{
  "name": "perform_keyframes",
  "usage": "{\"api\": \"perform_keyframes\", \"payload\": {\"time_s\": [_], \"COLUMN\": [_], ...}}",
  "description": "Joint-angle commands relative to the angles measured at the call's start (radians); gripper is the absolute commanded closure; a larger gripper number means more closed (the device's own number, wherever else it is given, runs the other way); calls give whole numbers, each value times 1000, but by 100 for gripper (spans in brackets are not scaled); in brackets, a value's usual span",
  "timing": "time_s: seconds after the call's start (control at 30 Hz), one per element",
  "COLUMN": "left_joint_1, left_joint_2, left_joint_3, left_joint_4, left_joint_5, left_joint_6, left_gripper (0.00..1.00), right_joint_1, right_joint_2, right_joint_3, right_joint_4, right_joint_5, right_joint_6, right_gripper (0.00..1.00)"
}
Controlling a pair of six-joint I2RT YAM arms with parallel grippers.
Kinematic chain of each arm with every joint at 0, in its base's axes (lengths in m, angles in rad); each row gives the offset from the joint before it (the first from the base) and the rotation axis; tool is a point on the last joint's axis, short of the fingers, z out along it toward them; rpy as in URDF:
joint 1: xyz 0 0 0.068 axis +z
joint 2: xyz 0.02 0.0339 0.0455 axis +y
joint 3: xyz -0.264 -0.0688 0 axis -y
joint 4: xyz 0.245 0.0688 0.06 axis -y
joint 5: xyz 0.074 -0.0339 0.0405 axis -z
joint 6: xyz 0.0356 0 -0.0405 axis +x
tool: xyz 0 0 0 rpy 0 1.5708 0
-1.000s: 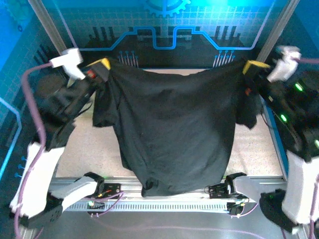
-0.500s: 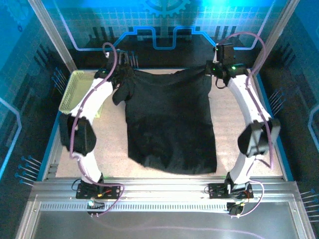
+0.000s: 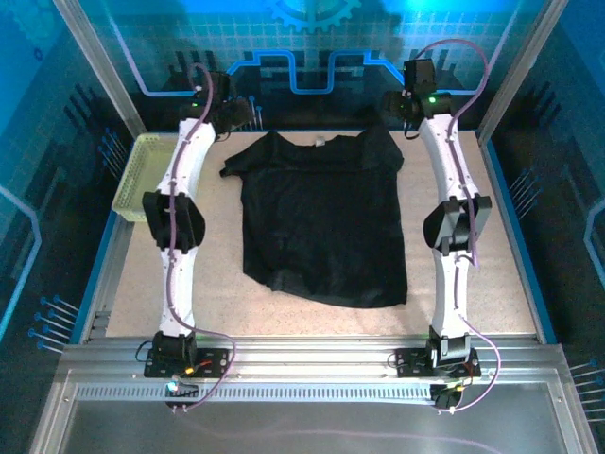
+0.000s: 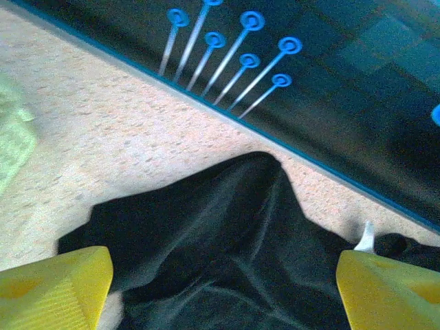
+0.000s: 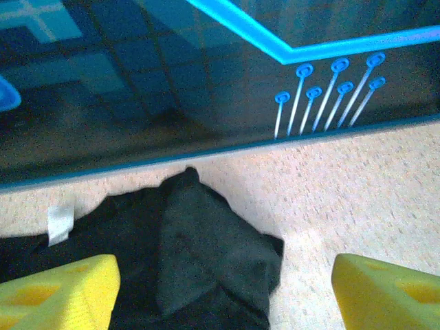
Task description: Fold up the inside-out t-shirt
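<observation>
The inside-out t-shirt [image 3: 321, 227], plain black, lies spread flat on the table with its collar at the far side and a small white tag [image 3: 321, 142] at the neck. My left gripper [image 3: 232, 118] hovers open just beyond the left sleeve [image 4: 206, 220], its yellow fingers [image 4: 55, 289] wide apart above the cloth. My right gripper [image 3: 402, 109] stands open over the folded-up right sleeve [image 5: 213, 254], with the tag [image 5: 60, 223] to its left. Neither gripper holds fabric.
A pale yellow-green mesh basket [image 3: 137, 175] sits at the far left edge of the table. The dark back wall with blue markings [image 3: 302, 76] rises close behind both grippers. Bare speckled tabletop [image 3: 492, 255] flanks the shirt.
A second ago both grippers held the shirt up by its shoulders. They laid it down toward the far edge, then opened and let go; the shirt now rests flat.
</observation>
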Motion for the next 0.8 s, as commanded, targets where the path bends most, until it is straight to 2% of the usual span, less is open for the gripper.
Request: {"api": "perform_keyframes", "payload": {"time_s": [0.0, 0.07, 0.17, 0.33, 0.47, 0.63, 0.77], "left_joint_1": [-30, -63, -115, -261, -385, -451, -455], "left_joint_2": [-217, -338, -494, -746, -877, -928, -930], "left_joint_3": [-229, -420, -665, -1038, -1250, -1434, -1570], "left_joint_4": [-65, -19, 16, 72, 23, -55, 36], "left_joint_5": [-7, -19, -33, -87, -125, -114, -60], "left_joint_6": [2, 0, -20, -25, -57, -150, -191], "left_gripper": [13, 12, 12, 13, 15, 15, 23], "right_joint_1": [16, 20, 28, 95, 162, 201, 203], "right_joint_2": [-217, -379, -551, -775, -901, -979, -998], "right_joint_3": [-257, -517, -764, -1115, -1324, -1515, -1669], "right_joint_4": [16, 125, 186, 216, 153, 34, 43], "right_joint_5": [-24, -55, -107, -137, -105, -59, -75], "right_joint_6": [5, 37, 80, 95, 140, 276, 348], "right_gripper": [17, 15, 15, 15, 15, 16, 19]}}
